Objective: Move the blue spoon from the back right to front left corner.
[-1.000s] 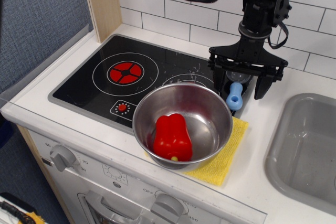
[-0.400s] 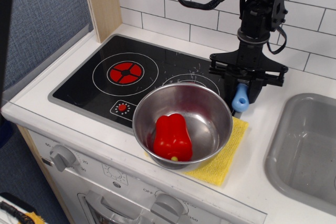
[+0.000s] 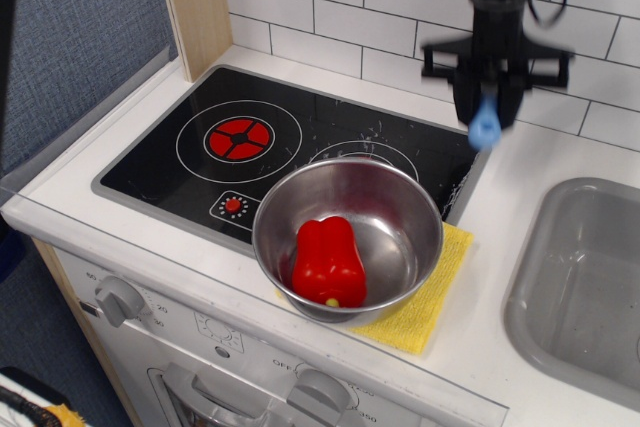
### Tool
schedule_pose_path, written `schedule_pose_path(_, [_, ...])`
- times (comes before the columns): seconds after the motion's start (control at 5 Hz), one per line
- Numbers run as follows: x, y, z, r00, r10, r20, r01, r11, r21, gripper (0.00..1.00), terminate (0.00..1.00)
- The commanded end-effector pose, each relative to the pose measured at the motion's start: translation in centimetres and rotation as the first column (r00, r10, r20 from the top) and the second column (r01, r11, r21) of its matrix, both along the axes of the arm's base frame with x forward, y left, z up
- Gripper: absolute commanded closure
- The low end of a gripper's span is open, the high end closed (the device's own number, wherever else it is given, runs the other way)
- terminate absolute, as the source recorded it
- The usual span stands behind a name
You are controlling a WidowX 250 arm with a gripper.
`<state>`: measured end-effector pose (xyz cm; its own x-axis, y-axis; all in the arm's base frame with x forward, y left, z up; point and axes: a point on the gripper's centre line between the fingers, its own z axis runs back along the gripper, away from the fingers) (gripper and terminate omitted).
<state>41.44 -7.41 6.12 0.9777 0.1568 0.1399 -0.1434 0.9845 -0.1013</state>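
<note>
Gripper (image 3: 487, 97) clenched on blue spoon (image 3: 486, 125), upper right of frame, high enough to clear steel bowl (image 3: 347, 235) en route to front left corner (image 3: 135, 179).

The white table (image 3: 520, 197) carries a black stovetop (image 3: 200, 162), a yellow cloth (image 3: 430, 297) under a steel bowl (image 3: 400, 217), and a grey sink (image 3: 580, 277).

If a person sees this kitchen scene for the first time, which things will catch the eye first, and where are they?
Most striking is the red pepper lying inside the steel bowl, which stands at the front, partly on a yellow cloth. Next is the gripper at the back right, high above the black stovetop, shut on the blue spoon, whose handle hangs down. The red burner glows at the stovetop's left.
</note>
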Motion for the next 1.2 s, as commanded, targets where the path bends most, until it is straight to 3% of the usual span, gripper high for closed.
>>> schedule_pose_path(0.0, [-2.2,9.3,6.5,0.992,-0.073,0.107,0.062,0.993,0.097,1.0,0.0])
schedule_pose_path(0.2, [-6.2,14.1,6.5,0.996,-0.06,0.069,0.051,0.99,0.13,1.0,0.0])
schedule_pose_path(0.4, [-9.3,19.1,4.9,0.999,-0.028,0.042,0.023,0.993,0.115,1.0,0.0])
schedule_pose_path(0.6, [-10.1,24.1,2.3,0.999,-0.035,-0.003,0.035,0.994,0.105,1.0,0.0])
schedule_pose_path(1.0, [-11.1,26.2,-2.7,0.99,-0.099,-0.098,0.111,0.985,0.13,1.0,0.0])
